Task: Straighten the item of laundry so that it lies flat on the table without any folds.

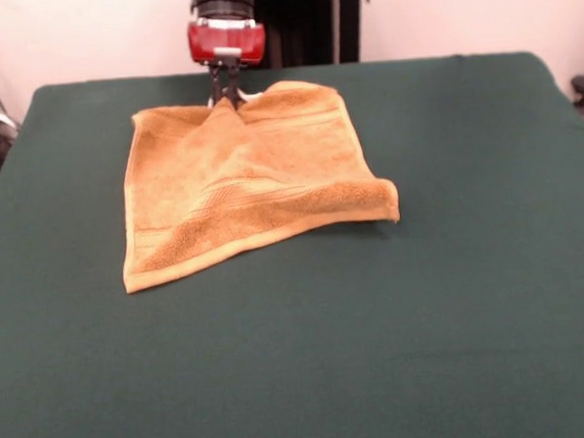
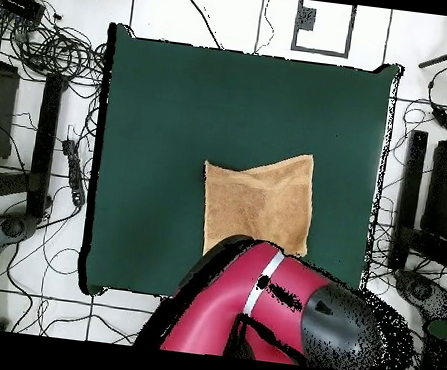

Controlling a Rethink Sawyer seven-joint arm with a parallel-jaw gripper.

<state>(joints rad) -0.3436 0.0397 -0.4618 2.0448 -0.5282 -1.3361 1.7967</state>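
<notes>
The golden-orange towel lies on the dark green table, left of centre towards the far side. Its woven band runs near the front edge. The right front corner is curled over on itself. My gripper is at the towel's far edge, shut on the cloth, which rises to a small peak between the fingers. In the overhead view the towel lies on the table, and the red and black arm hides the gripper and the towel's far edge.
Cables and equipment lie on the floor round the table in the overhead view. The robot's pedestal stands behind the far table edge.
</notes>
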